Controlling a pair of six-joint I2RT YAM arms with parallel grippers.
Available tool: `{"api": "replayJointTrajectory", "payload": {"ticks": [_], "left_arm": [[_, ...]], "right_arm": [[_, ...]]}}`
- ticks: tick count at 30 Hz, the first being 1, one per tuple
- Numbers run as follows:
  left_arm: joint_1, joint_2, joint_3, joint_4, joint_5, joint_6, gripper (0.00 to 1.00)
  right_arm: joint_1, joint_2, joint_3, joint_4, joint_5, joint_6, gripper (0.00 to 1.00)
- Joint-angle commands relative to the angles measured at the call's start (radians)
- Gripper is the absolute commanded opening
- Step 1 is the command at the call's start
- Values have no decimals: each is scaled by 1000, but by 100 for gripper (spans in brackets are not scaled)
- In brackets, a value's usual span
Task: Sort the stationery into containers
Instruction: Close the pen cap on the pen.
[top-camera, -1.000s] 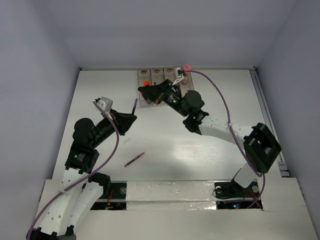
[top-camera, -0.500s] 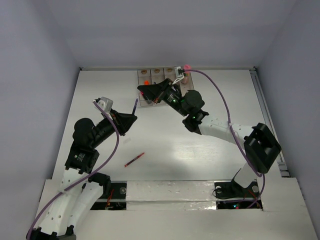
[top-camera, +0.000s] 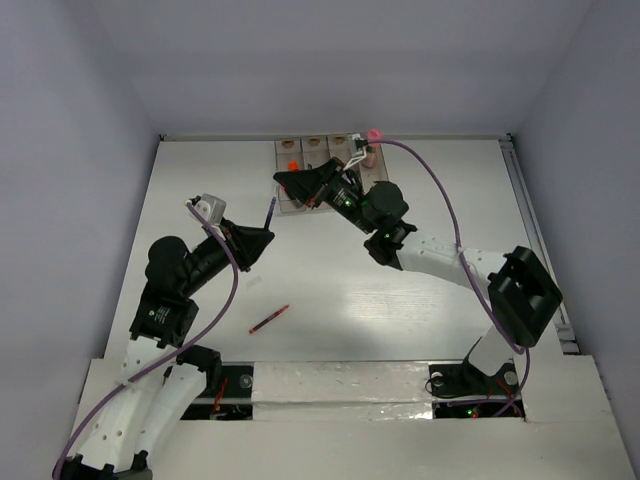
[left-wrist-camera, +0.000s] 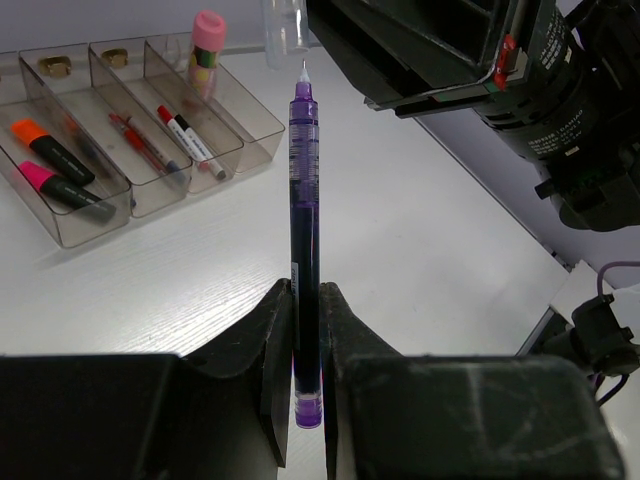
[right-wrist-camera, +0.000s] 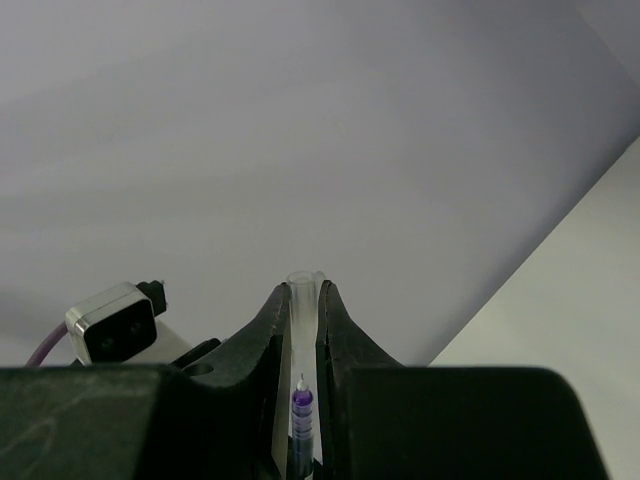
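Observation:
My left gripper (left-wrist-camera: 306, 290) is shut on a thin purple pen (left-wrist-camera: 304, 230) and holds it above the table with its bare tip pointing forward; the pen also shows in the top view (top-camera: 271, 212). My right gripper (right-wrist-camera: 300, 290) is shut on a clear pen cap (right-wrist-camera: 302, 300), held just in front of the pen tip (right-wrist-camera: 301, 405). The cap shows in the left wrist view (left-wrist-camera: 283, 25). The row of clear bins (left-wrist-camera: 95, 222) holds orange and pink highlighters (left-wrist-camera: 50, 165), red pens (left-wrist-camera: 140, 145), a white marker (left-wrist-camera: 188, 138) and a pink-capped glue stick (left-wrist-camera: 207, 40).
A red pen (top-camera: 268, 319) lies loose on the white table in front of the left arm. The bins (top-camera: 288, 148) stand at the far wall, partly behind the right arm. Purple cables run along both arms.
My right gripper has crept slightly toward the pen tip with the cap. The left arm and pen have stayed still.

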Motion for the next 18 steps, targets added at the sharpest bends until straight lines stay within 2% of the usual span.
{"api": "replayJointTrajectory", "payload": {"ticks": [1, 12, 18], "left_arm": [[6, -11, 9, 55, 3, -3, 0], [25, -25, 5, 71, 3, -14, 0], [25, -32, 3, 78, 0, -20, 0]], "right_arm": [[33, -10, 14, 63, 12, -29, 0], [89, -4, -36, 118, 70, -55, 0], [98, -1, -37, 87, 61, -55, 0]]}}
